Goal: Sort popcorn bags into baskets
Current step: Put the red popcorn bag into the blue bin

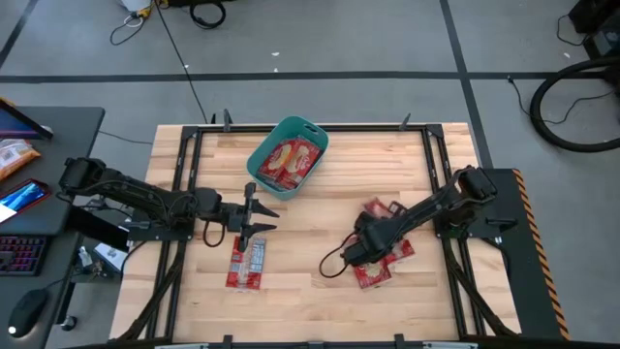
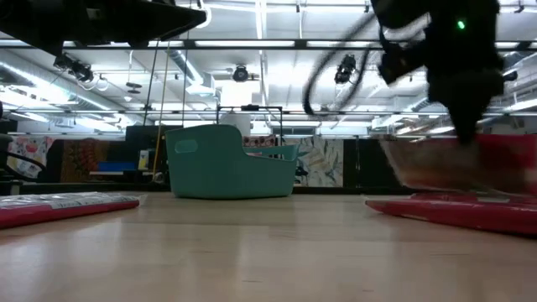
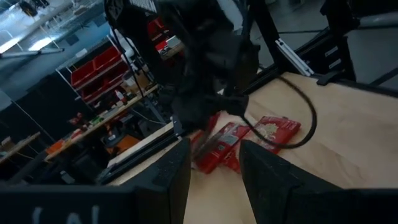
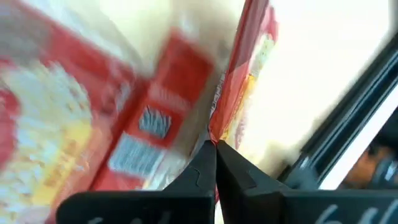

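Observation:
The teal tub (image 1: 288, 155) stands at the far middle of the table with red popcorn bags (image 1: 287, 163) inside; in the low view the tub (image 2: 226, 161) is straight ahead. One bag lies flat near the left, also in the low view (image 2: 59, 205). A pile of bags (image 1: 387, 247) lies on the right. My left gripper (image 1: 265, 213) hovers open between the tub and the left bag, holding nothing. My right gripper (image 1: 356, 250) is over the pile's left side, shut on one bag (image 4: 249, 74). My right gripper (image 4: 215, 144) pinches a red popcorn bag by its thin edge (image 4: 217, 127) between the two fingertips. The bag stretches away from the fingers, seen edge-on. In the low view it shows blurred (image 2: 445, 166), raised above the bags lying on the table (image 2: 470, 211).
Black frame rails (image 1: 184, 194) run along the table's left and right sides (image 1: 441, 194). A black cable (image 1: 334, 264) loops off the right arm onto the wood. Bare wood lies between the left bag and the pile and along the near edge.

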`<action>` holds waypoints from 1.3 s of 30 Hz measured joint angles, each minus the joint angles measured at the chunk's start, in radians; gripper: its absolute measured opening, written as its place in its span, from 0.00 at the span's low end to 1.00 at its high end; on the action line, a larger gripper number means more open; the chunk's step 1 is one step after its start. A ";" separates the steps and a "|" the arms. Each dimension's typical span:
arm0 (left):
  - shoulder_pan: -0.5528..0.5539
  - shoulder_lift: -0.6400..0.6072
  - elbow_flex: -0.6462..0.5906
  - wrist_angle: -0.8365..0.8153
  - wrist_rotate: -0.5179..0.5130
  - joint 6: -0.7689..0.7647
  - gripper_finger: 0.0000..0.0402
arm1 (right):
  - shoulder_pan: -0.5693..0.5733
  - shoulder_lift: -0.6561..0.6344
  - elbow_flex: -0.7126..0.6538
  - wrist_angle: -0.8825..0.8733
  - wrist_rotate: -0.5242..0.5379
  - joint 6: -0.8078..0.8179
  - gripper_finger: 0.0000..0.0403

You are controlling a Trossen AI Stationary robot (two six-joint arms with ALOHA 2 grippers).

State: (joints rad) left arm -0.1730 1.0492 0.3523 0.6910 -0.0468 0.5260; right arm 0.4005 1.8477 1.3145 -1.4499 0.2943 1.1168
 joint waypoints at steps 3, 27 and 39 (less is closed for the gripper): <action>0.000 0.000 0.000 -0.006 0.000 -0.039 0.35 | 0.001 0.000 0.064 -0.047 0.149 -0.095 0.01; -0.191 -0.026 0.000 -0.114 -0.076 -0.493 0.35 | -0.254 0.000 0.165 0.625 0.632 -1.361 0.01; -0.323 -0.029 0.001 -0.188 -0.027 -0.489 0.35 | -0.429 0.000 0.166 1.009 0.342 -2.162 0.01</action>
State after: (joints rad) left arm -0.4956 1.0206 0.3531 0.5026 -0.0742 0.0373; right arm -0.0287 1.8473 1.4803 -0.4405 0.6360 -1.0455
